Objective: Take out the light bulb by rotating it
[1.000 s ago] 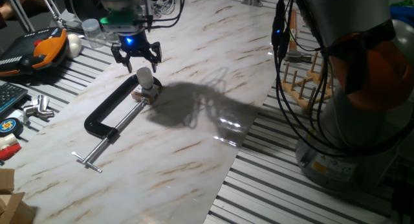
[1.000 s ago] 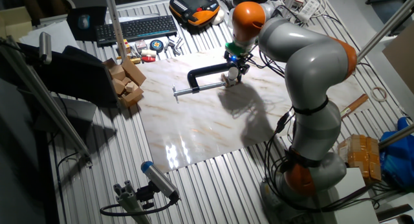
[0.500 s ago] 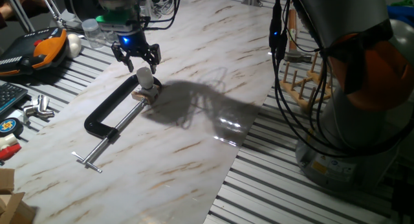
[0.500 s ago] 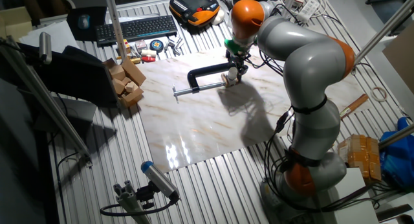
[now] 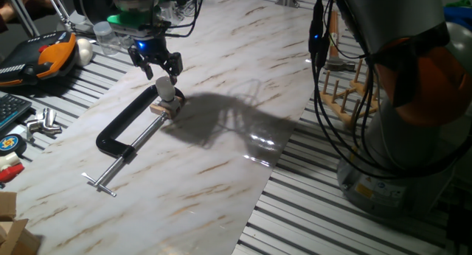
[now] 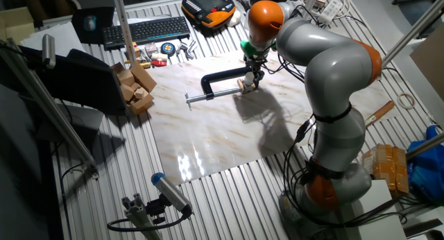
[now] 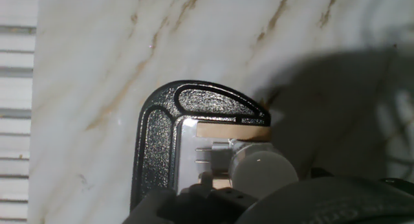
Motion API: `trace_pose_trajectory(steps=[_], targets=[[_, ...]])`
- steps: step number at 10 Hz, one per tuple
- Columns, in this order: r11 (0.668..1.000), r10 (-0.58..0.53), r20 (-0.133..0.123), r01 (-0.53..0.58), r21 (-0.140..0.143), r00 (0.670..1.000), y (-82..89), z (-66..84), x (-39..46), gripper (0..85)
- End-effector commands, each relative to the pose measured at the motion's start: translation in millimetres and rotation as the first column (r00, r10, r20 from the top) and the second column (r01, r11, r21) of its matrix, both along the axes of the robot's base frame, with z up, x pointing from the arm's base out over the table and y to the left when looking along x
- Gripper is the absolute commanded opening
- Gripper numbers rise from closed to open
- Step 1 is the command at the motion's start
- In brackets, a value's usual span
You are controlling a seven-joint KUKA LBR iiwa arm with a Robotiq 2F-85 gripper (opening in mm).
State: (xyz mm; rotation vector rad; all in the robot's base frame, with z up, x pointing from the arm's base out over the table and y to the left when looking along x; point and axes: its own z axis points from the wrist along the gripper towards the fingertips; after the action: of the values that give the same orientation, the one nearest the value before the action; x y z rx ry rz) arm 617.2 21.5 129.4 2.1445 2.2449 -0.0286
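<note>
Gripper [image 5: 156, 65] hangs open w/ nothing held, just above the light bulb [image 5: 165, 88] (upright in wood block [image 5: 165, 107], gripped by the clamp [image 5: 130, 135]).

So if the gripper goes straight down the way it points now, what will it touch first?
Most likely the light bulb. The gripper hangs open just above it, pointing down, and the hand view shows the bulb's white dome nearly under the fingers. How well it is centred is hard to judge.

Grey arm [image 6: 326, 66] with orange joints, black cables, black end effector [image 5: 155, 63].
</note>
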Motion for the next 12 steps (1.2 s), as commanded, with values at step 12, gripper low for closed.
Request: trace_pose_trajectory(steps=[12], targets=[[0.307,-0.952,-0.004,0.952,-0.007,0.307,-0.6,0.8,0.2,68.0]])
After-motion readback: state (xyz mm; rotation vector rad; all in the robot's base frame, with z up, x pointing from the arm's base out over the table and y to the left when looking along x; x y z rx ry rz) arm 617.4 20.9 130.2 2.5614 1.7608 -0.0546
